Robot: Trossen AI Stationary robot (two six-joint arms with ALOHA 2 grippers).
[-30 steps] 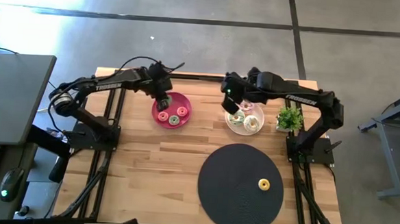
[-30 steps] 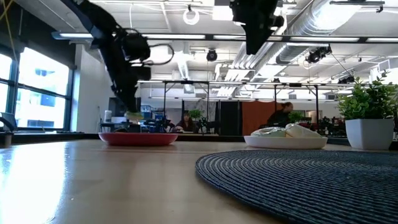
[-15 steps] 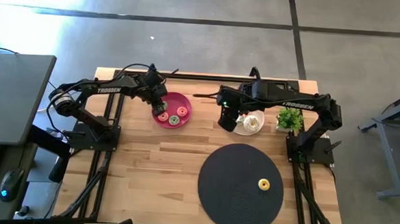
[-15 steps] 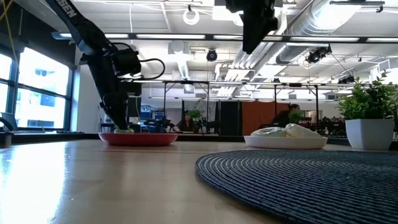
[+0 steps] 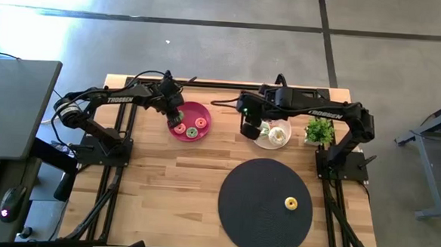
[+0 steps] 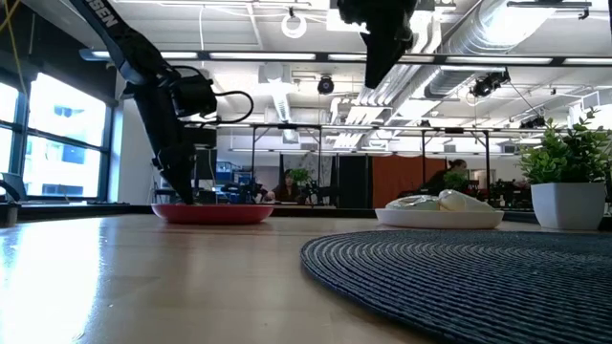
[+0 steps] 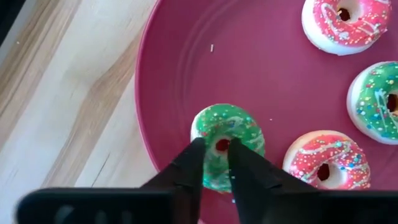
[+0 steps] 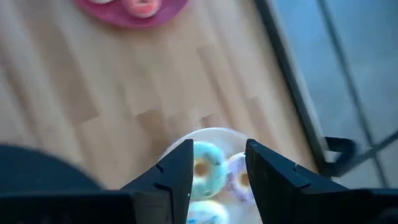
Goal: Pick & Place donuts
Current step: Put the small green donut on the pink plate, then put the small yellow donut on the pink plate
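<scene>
My left gripper [image 7: 216,147] is down on the pink plate [image 7: 186,56], opening around a green-frosted donut [image 7: 239,121]. Three more donuts lie flat beside it: pink [image 7: 341,22], green [image 7: 376,99] and pink [image 7: 326,165]. My right gripper [image 8: 219,149] hangs open, high over the left rim of the white plate [image 5: 279,136]; a blue donut [image 8: 202,167] and a pale one [image 8: 237,174] lie on that plate, below its fingers. A yellow donut [image 5: 290,203] lies on the black disc [image 5: 265,209]. My left gripper is letting go of the green donut's ring on the side nearest the wrist [image 7: 217,169], between its two fingers, whose tips reach to the hole. The fingers come slanting down from the table's left. The donut lies flat on the pink plate.
A small potted plant [image 5: 319,130] stands just right of the white plate. The black woven disc fills the near right of the table. Bare wood lies between the plates and along the near left. In the low view people show in the room behind the table.
My left gripper has come down with the green donut from just above the pink plate until the donut rests on it. My right gripper has moved from over the white plate toward its left and near rim, staying high.
</scene>
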